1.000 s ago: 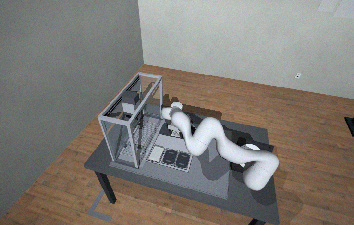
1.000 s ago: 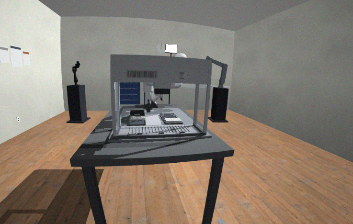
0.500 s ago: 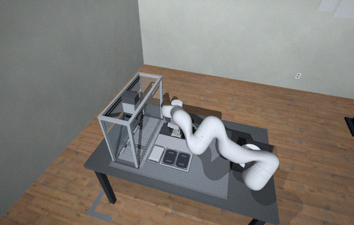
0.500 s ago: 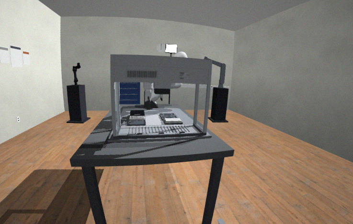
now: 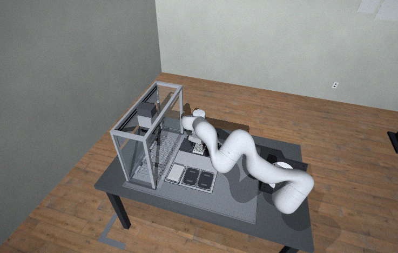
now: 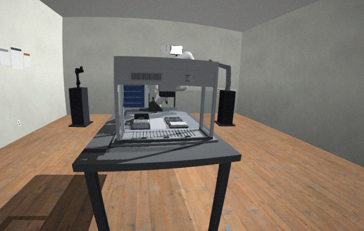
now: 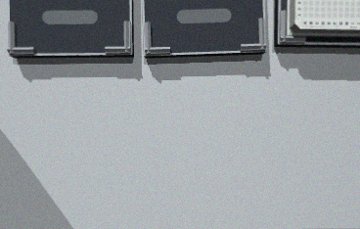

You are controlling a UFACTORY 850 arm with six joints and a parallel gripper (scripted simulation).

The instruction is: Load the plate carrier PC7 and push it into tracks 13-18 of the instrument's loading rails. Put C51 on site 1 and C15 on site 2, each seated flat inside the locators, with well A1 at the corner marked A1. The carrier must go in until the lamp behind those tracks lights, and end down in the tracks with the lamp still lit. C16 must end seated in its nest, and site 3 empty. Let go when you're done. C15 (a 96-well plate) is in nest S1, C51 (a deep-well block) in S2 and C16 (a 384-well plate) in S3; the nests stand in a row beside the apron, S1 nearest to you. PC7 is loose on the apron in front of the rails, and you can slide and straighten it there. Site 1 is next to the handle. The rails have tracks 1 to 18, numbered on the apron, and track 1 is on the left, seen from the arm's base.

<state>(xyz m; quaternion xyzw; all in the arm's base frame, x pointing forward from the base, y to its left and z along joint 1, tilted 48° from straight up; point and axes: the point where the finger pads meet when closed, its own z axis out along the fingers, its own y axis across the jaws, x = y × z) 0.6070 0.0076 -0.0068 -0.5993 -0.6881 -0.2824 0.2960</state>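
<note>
Your claw [image 5: 194, 138] hung wide open and empty over the far part of the apron. None of its fingers showed in the wrist view, which took in only bare apron with the row of nests [image 7: 199, 49] at 12 o'clock. Two of those nests stood bare, and only the fine-welled plate [image 7: 338, 14] sat in the third, at 1 o'clock. In the top view the carrier [image 6: 133, 125] lay just under the claw with a white well plate [image 5: 199, 148] on it. Its long axis ran 9 to 3, with the rails [image 5: 162, 151] at its 9 o'clock. The handle end at 3 was hidden beneath your arm, so I judge you'd have had to get behind it and push toward 9.
</note>
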